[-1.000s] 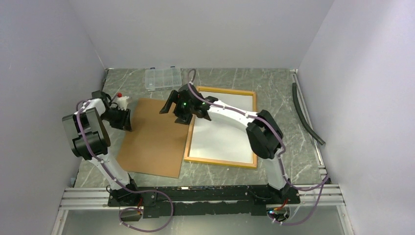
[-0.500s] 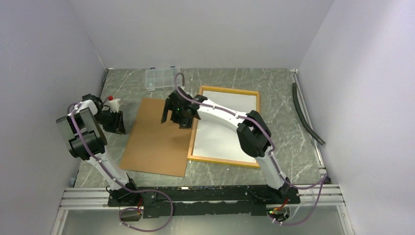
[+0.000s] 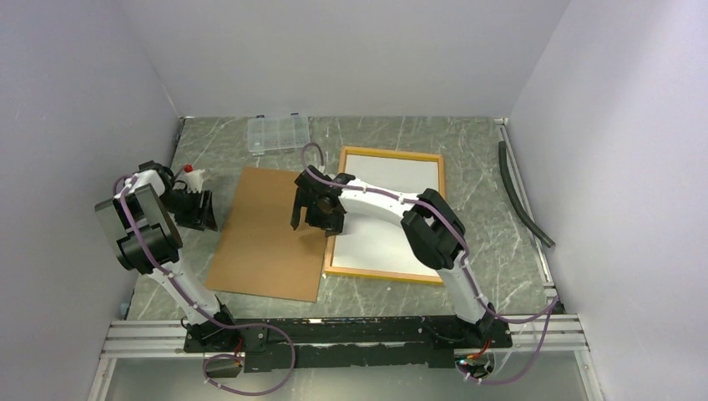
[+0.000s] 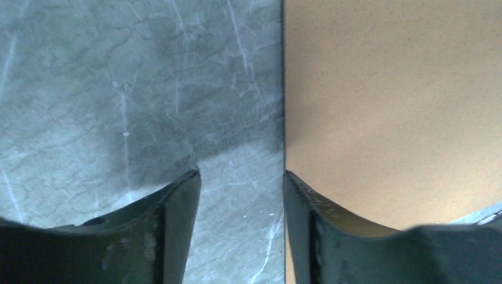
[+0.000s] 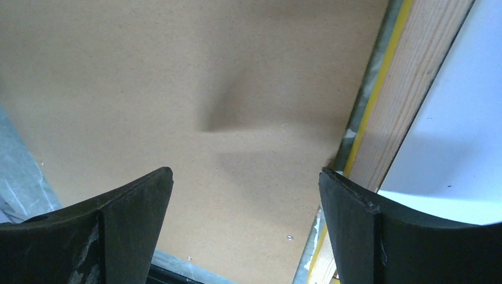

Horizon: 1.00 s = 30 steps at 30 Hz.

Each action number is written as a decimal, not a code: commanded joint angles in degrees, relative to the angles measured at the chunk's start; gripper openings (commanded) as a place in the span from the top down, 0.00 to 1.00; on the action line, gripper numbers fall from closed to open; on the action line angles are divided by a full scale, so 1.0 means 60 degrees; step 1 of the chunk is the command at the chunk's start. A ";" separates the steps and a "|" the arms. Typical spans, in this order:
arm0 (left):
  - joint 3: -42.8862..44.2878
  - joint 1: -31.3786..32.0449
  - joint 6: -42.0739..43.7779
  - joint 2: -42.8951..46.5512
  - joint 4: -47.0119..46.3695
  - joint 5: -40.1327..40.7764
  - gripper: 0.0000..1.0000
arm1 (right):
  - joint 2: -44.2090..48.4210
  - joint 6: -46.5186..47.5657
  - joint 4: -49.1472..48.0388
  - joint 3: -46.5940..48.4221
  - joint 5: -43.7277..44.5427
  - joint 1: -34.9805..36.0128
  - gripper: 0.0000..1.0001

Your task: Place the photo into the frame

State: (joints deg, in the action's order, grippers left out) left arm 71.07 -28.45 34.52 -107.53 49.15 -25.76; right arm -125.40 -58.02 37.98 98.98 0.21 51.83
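Right gripper (image 3: 311,219) hangs over the brown backing board (image 3: 263,242), jaws spread wide with nothing between them. It's at the board's 3 o'clock edge, just beside the frame (image 3: 391,152). The left gripper (image 4: 240,174) sits low at the board's 9 o'clock edge, fingers parted and empty, one over the marble table (image 4: 118,89), the other over the board. Inside the frame lies a white sheet, the photo (image 3: 392,200) face-down I'd judge, since no print shows. Danger here: one right finger is close to the frame's wooden rail, so a careless descent could clip it and knock frame and photo askew. The board lies flat too, so a pinch at its thin edge may slip and push it into the frame. Around: a clear compartment box (image 3: 278,132) at the board's 12 o'clock, a red-and-white part of the left arm's wrist at its 10 o'clock, a black hose (image 3: 522,196) at the frame's 3 o'clock, none blocking.
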 commanded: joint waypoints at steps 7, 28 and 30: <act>0.0054 0.0156 0.0015 0.0207 0.0047 0.0045 0.36 | 0.0824 -0.0042 0.0264 -0.0661 0.0833 -0.0158 0.01; -0.0555 0.1909 -0.1059 -0.1077 -0.1085 0.0808 0.82 | 0.0027 -0.1098 -0.0632 0.0073 0.0303 -0.0299 0.01; -0.0535 0.2083 -0.0927 -0.1305 -0.1018 0.0699 0.90 | 0.0115 -0.1203 -0.0862 0.0089 0.0175 -0.0307 0.01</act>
State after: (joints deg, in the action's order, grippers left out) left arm 70.96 -18.85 27.97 -108.71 43.51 -20.45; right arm -124.86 -62.92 36.36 97.03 2.98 50.33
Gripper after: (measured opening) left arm 0.158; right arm 0.991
